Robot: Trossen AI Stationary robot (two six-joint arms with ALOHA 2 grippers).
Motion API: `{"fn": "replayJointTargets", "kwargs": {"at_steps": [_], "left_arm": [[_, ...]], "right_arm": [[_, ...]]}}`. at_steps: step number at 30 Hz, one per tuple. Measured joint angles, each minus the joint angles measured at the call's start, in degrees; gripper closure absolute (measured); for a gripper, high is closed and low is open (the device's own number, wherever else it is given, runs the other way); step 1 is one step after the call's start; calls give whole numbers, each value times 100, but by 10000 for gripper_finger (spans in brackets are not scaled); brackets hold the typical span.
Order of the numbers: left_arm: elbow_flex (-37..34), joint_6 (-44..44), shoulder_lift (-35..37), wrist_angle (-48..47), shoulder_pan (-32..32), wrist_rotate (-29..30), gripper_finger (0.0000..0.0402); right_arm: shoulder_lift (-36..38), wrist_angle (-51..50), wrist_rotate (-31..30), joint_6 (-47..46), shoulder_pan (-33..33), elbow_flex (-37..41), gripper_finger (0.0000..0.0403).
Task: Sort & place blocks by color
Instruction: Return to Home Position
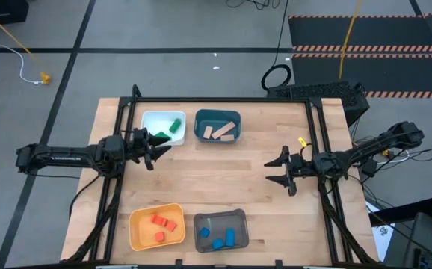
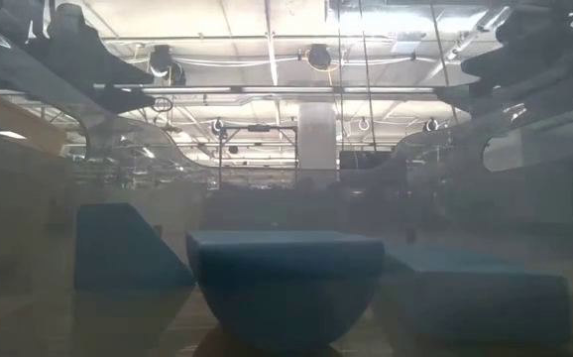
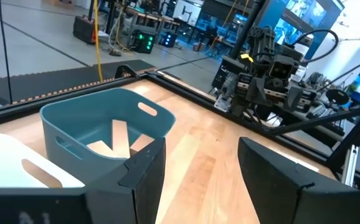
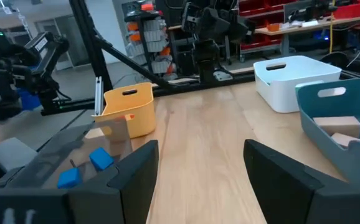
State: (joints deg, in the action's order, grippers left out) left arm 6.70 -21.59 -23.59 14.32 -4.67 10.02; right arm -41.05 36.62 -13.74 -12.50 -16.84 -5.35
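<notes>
In the high view, four bins stand on the wooden table (image 1: 261,202), and every block lies in a bin. The green blocks (image 1: 173,127) are in the white bin (image 1: 150,119) at the far side. Just beside it, the teal bin (image 1: 205,118) holds the tan blocks (image 1: 222,133). At the near side, the red blocks (image 1: 162,223) are in the yellow bin (image 1: 137,237), and the blue blocks (image 1: 221,238) are in the grey bin (image 1: 205,222). The left gripper (image 1: 158,149) hovers just beside the white bin with its fingers spread and nothing between them. The right gripper (image 1: 273,171) is over bare table on the right, well apart from all bins, also spread and empty.

The low view is dim. The grey bin (image 2: 285,266) stands close to the camera, and the blue blocks inside show through its wall.

In the left wrist view, the left gripper (image 3: 200,149) has its two fingers wide apart and holds nothing. The teal bin (image 3: 74,121) with the tan blocks (image 3: 119,138) is near.

In the right wrist view, the right gripper (image 4: 202,149) is equally wide and empty. The blue blocks (image 4: 100,158) show through the grey bin (image 4: 43,155). The yellow bin (image 4: 130,102) stands behind it.
</notes>
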Motion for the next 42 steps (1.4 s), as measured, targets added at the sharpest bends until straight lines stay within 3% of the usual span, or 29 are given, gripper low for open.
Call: {"fn": "replayJointTargets", "kwargs": {"at_steps": [42], "left_arm": [[0, 33, 0, -426, 66, -2, 202]], "right_arm": [[205, -19, 26, -74, 0, 273, 177]]}}
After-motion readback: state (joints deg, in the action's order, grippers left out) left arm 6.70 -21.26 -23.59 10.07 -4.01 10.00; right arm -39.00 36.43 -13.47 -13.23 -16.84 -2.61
